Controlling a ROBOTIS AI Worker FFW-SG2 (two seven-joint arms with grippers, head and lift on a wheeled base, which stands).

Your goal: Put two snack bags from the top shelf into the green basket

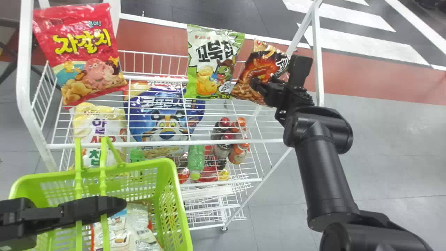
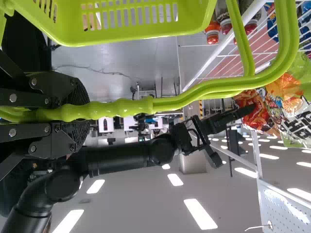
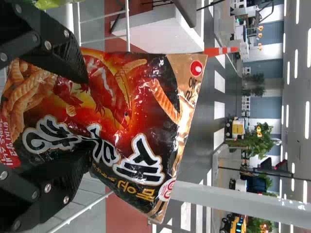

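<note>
Left gripper nearest: jaws clamped on my green basket's handle. Then top shelf: red bag, green-white bag, black-red bag. Right gripper at that last bag, my jaws spread wide across its front.

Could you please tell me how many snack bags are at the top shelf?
3: a red bag at the left, a black-and-orange bag at the right, and a white-and-green bag between them.
</note>
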